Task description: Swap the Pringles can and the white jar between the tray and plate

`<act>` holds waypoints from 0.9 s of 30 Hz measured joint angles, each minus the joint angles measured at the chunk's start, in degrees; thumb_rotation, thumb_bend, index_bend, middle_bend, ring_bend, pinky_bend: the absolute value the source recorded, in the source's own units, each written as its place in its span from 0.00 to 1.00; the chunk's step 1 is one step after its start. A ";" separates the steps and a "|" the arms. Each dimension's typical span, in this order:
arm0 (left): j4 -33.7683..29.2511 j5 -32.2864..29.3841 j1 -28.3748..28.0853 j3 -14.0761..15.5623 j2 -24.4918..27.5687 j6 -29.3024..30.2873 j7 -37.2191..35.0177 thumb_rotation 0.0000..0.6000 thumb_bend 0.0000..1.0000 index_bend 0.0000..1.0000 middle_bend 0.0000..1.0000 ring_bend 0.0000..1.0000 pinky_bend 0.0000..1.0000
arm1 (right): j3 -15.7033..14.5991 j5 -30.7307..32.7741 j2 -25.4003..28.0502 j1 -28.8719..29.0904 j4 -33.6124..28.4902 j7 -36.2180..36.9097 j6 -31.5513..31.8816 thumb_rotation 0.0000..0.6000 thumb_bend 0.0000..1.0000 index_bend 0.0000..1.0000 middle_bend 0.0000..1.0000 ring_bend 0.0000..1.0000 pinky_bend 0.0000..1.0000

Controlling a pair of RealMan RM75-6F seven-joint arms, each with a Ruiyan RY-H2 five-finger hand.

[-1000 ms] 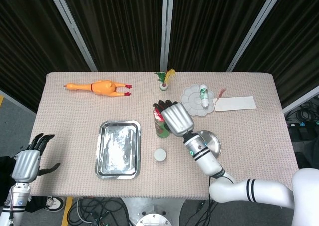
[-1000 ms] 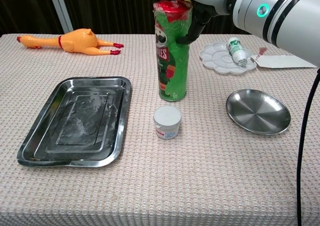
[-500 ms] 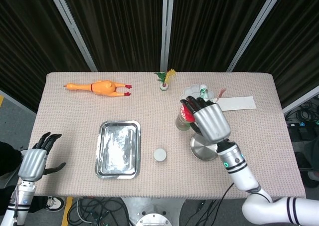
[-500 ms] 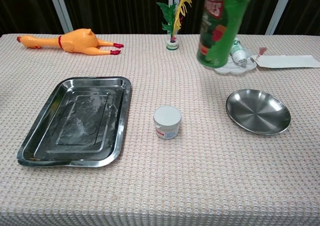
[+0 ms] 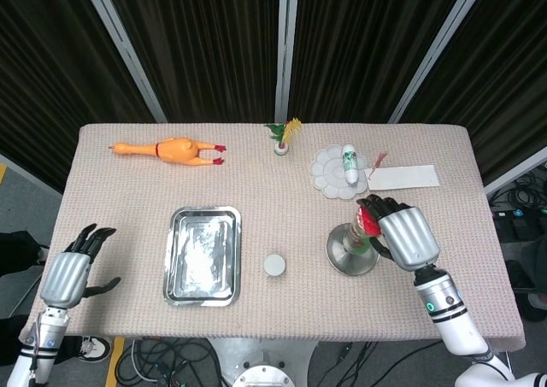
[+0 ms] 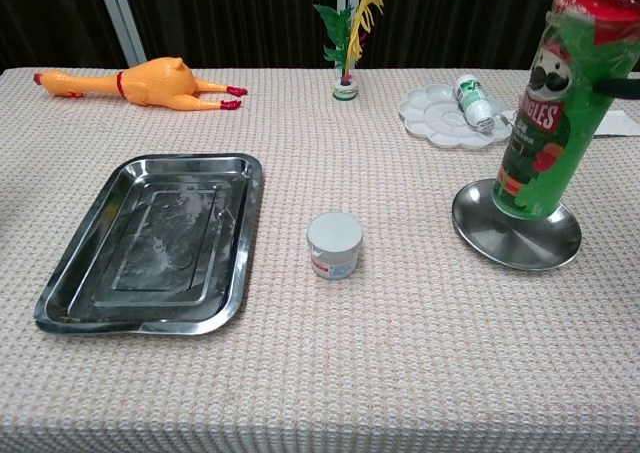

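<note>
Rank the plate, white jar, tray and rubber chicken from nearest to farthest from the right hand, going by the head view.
Measured from the right hand, which holds the Pringles can:
1. Plate, directly beside the hand, under the can.
2. White jar, mid-table, left of the plate.
3. Tray, farther left.
4. Rubber chicken, far back-left.

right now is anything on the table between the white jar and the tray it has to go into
Nothing visible. The white jar sits on bare cloth just right of the tray, and the tray holds nothing.
</note>
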 measured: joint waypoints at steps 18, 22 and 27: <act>-2.38 1.73 -2.14 -1.34 0.94 0.35 1.45 1.00 0.10 0.16 0.16 0.06 0.30 | -1.14 -5.73 0.73 -1.69 1.56 7.40 -2.72 1.00 0.00 0.00 0.00 0.00 0.00; -3.34 2.07 -2.95 -1.26 0.96 -0.66 2.15 1.00 0.10 0.16 0.16 0.06 0.30 | -0.75 -6.95 2.50 -2.70 0.77 8.78 -1.37 1.00 0.00 0.00 0.00 0.00 0.00; -4.74 2.34 -3.64 -0.63 0.87 -2.17 2.16 1.00 0.10 0.16 0.16 0.06 0.30 | 0.00 -8.91 4.90 -4.03 -0.72 10.39 1.44 1.00 0.00 0.00 0.00 0.00 0.00</act>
